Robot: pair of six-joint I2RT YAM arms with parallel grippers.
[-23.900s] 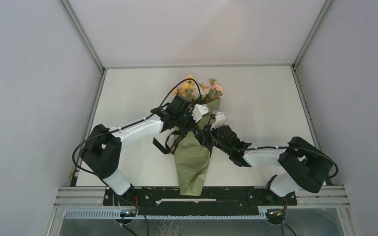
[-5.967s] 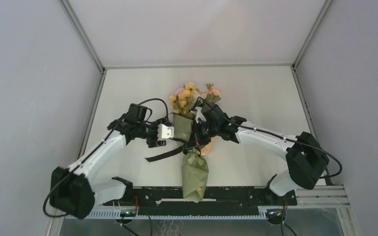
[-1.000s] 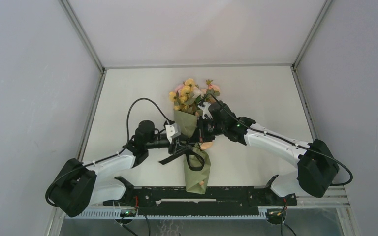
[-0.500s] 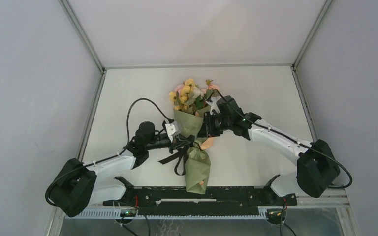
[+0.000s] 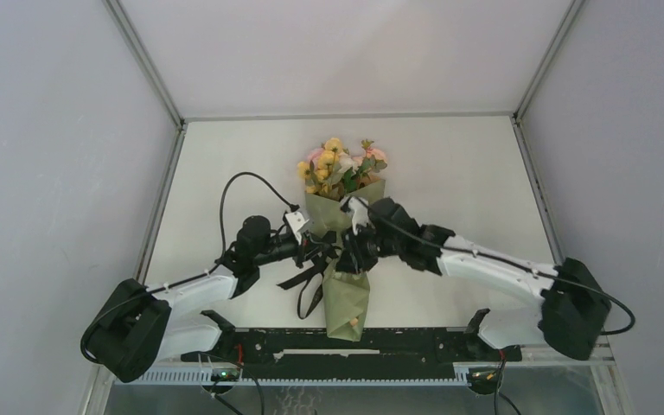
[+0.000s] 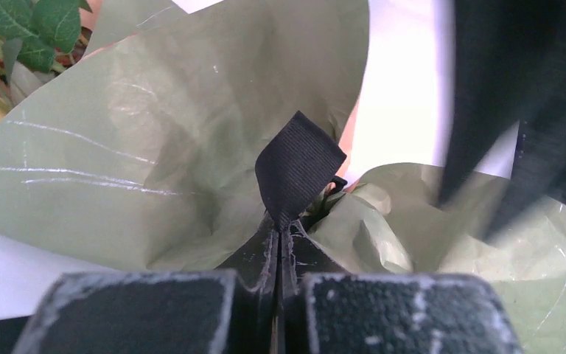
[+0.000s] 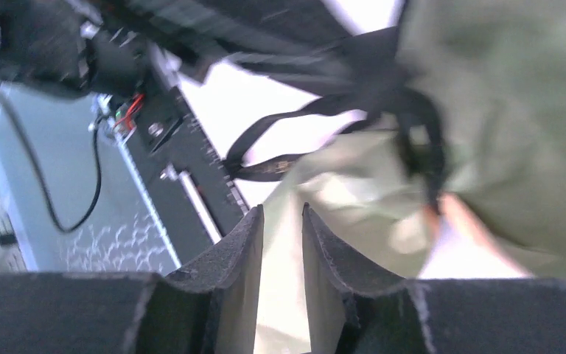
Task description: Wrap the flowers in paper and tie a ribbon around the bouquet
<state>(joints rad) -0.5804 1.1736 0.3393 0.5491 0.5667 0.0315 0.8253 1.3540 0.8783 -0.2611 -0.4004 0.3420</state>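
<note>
From above, the bouquet (image 5: 328, 213) lies on the white counter (image 5: 458, 164), with the flowers (image 5: 339, 164) poking from the wide far end of the olive paper (image 5: 347, 298).

Left wrist view: the left gripper (image 6: 280, 230) is pinched closed on a fold of black ribbon (image 6: 298, 166).

Right wrist view: the right gripper (image 7: 280, 215) stands slightly apart and holds nothing, with paper beyond the gap.

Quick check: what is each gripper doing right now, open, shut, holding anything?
Left gripper: closed, pinching the ribbon.
Right gripper: slightly open, holding nothing.
</note>
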